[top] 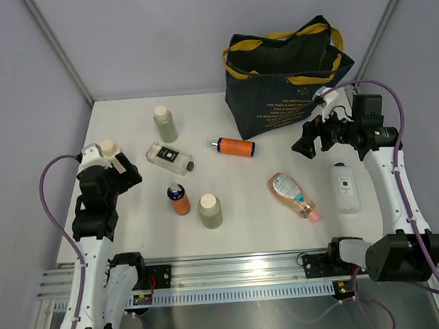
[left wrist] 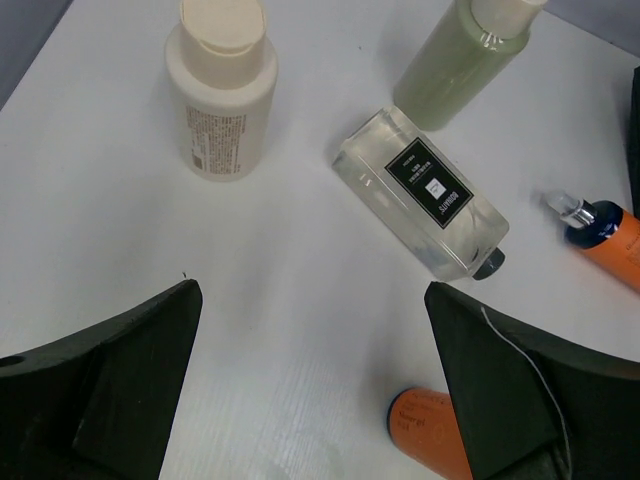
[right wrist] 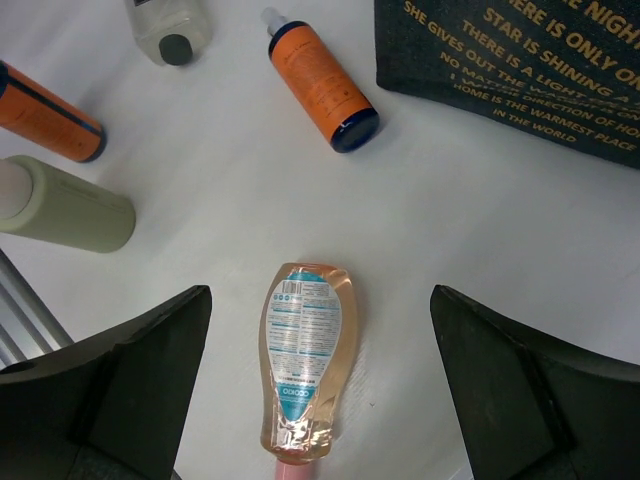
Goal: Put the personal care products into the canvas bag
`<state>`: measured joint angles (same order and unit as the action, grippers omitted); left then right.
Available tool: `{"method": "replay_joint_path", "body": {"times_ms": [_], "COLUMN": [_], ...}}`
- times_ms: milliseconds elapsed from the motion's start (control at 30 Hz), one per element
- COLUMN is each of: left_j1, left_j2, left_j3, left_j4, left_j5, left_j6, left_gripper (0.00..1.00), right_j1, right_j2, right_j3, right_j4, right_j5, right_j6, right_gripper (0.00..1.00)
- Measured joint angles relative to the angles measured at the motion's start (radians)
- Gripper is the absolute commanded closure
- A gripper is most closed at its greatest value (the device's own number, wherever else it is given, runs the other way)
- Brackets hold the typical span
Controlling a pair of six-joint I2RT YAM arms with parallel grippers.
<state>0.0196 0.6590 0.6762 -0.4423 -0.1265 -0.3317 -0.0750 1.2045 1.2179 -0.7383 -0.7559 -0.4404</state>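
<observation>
The bag [top: 288, 73] stands upright at the far right of the surface [top: 134, 238], mouth open, yellow handles up. The bottles are all outside it. One green bottle [top: 165, 123] stands far left of the bag, and the clear bottle [top: 169, 157] lies flat just nearer, label up. A cream bottle [left wrist: 225, 90] stands left of that, close to the left arm. One orange bottle [top: 233, 146] lies on its side in front of the bag, near but apart from it. The other orange bottle [top: 179, 200] stands upright toward the near edge, just beside the second green bottle [top: 210, 210]. The peach bottle [top: 292, 195] lies flat right of centre, pink cap toward the near edge. The white bottle [top: 345, 188] lies flat further right, beside the right arm. The left claw [top: 126, 175] is spread wide and empty, aimed over bare surface short of the clear bottle. The right claw [top: 306, 142] is also spread wide and empty, raised in front of the bag; in its wrist view the peach bottle shows between its fingers [right wrist: 150, 370], not touched
</observation>
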Motion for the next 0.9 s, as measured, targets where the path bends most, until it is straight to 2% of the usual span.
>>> {"method": "replay_joint_path", "body": {"times_ms": [200, 367, 633, 900], "left_j1": [0.090, 0.103, 0.106, 0.111], "left_j2": [0.216, 0.428, 0.650, 0.878], "left_j3": [0.017, 0.069, 0.092, 0.183], "left_j4": [0.052, 0.117, 0.364, 0.566], "left_j5": [0.037, 0.031, -0.104, -0.095], "left_j6": [-0.024, 0.014, 0.176, 0.282], "left_gripper": [0.01, 0.01, 0.01, 0.03], "right_j1": [0.000, 0.000, 0.000, 0.000], "right_j2": [0.000, 0.000, 0.016, 0.030], "right_j3": [0.000, -0.016, -0.025, -0.026], "right_j4": [0.002, 0.019, 0.029, 0.036], "right_j5": [-0.048, -0.076, -0.100, -0.108], "right_j6": [-0.045, -0.062, -0.099, -0.114], "right_gripper": [0.01, 0.00, 0.01, 0.00]}}
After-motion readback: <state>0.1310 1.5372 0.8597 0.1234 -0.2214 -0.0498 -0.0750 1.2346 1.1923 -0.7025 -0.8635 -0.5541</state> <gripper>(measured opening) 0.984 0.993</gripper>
